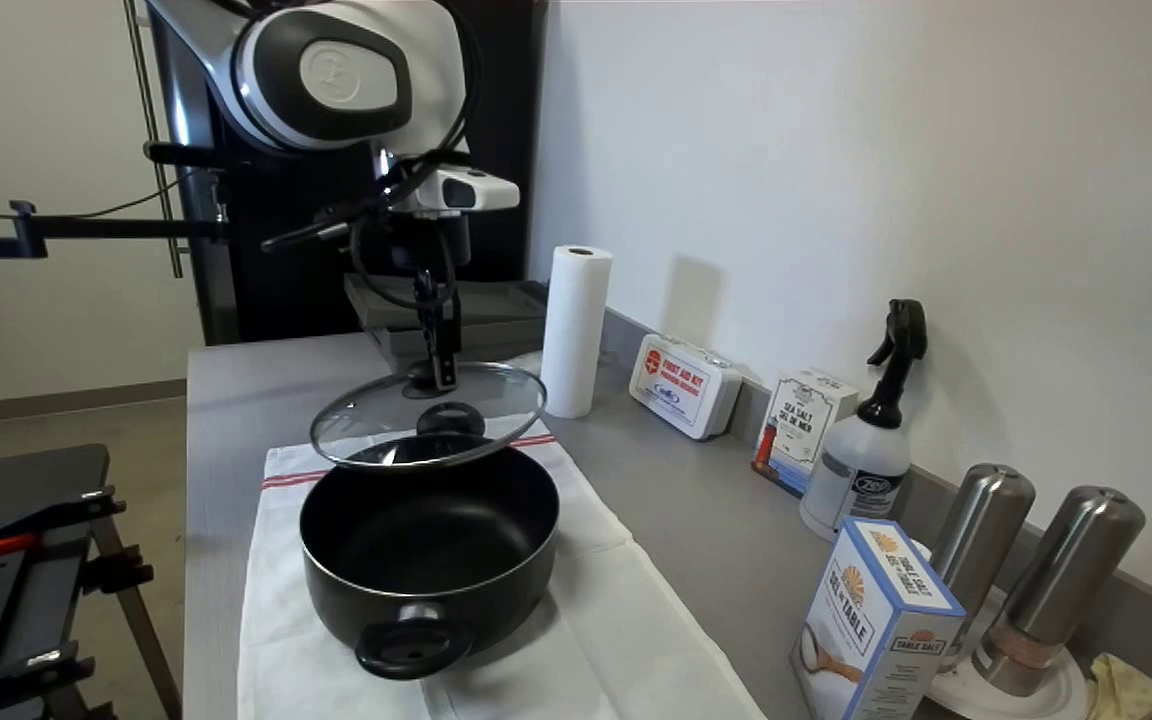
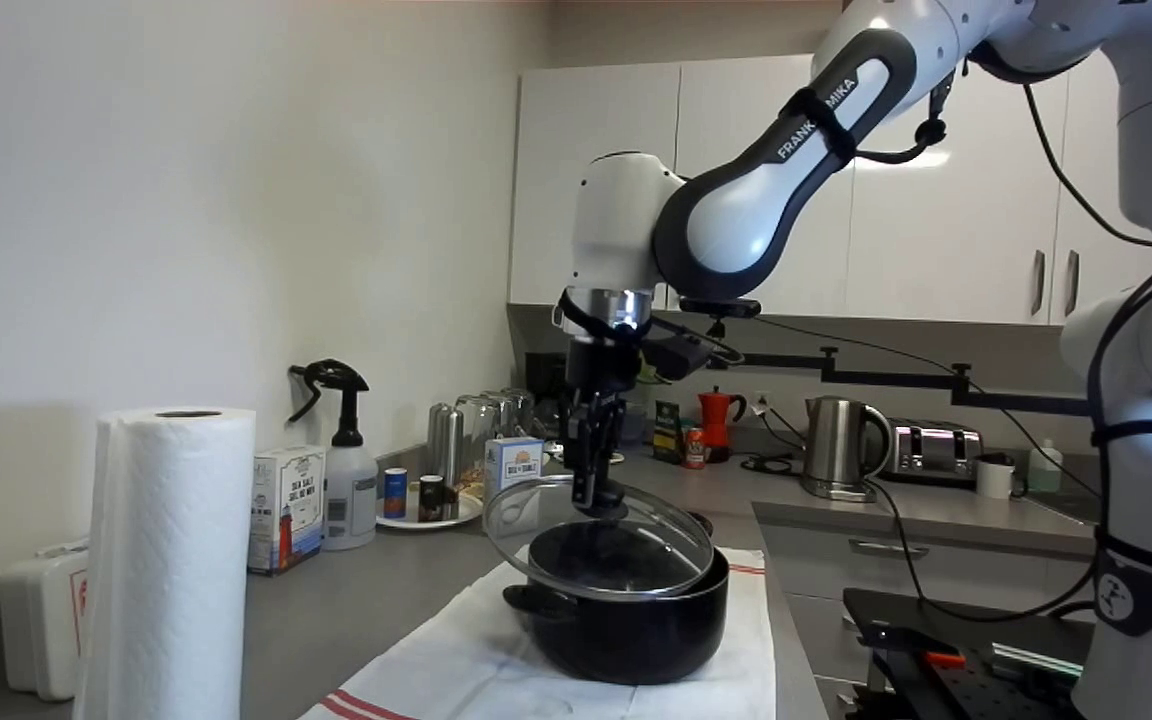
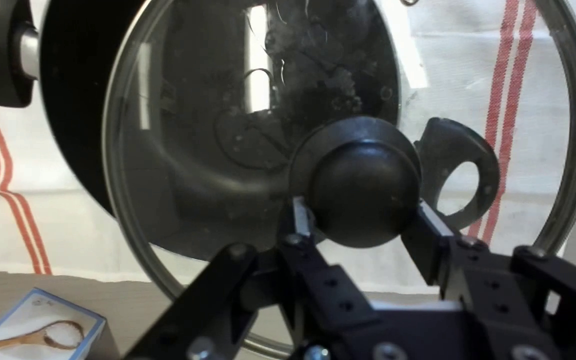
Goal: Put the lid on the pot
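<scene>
The black pot (image 1: 426, 590) stands upright on a white towel, its dark inside open on one side. It also shows in an exterior view (image 2: 636, 645) and in the wrist view (image 3: 70, 100). The see-through lid (image 1: 371, 425) hangs tilted over part of the pot, off-centre, overhanging one side handle (image 3: 460, 170). The lid also shows in an exterior view (image 2: 526, 520) and the wrist view (image 3: 188, 200). My gripper (image 3: 364, 214) has a finger on each side of the lid's black knob (image 3: 363, 185) and is shut on it. I cannot tell whether the lid's rim touches the pot.
A paper towel roll (image 1: 576, 330) stands behind the lid. A first aid kit (image 1: 686, 385), sea salt box (image 1: 806, 430), spray bottle (image 1: 856, 470), table salt box (image 1: 876, 620) and two steel cylinders (image 1: 1061, 580) line the wall side. The white towel (image 1: 596, 620) lies under the pot.
</scene>
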Robot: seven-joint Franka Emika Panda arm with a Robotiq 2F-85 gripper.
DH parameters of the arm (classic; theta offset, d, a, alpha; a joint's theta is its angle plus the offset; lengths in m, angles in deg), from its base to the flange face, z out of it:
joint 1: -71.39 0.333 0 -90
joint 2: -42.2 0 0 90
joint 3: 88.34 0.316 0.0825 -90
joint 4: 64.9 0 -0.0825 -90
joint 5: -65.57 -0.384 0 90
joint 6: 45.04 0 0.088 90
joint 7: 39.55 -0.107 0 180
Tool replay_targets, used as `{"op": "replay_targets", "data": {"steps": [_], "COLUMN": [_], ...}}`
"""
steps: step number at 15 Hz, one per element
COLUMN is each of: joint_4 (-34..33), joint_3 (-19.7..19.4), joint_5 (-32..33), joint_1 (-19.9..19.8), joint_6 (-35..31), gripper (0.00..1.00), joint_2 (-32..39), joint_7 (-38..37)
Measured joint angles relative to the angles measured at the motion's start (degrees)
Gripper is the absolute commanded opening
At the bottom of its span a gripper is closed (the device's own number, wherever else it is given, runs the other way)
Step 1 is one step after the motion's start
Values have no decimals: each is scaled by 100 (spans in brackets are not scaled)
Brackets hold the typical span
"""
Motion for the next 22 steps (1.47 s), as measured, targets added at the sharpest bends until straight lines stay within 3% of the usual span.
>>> {"op": "replay_targets", "data": {"steps": [10, 22], "joint_4": [83, 182], "joint_3": [-291, -375], "joint_5": [-349, -679], "joint_1": [-462, -604], "joint_6": [1, -8], "gripper": [23, 23], "joint_2": [-14, 127], "joint_7": [2, 3]}}
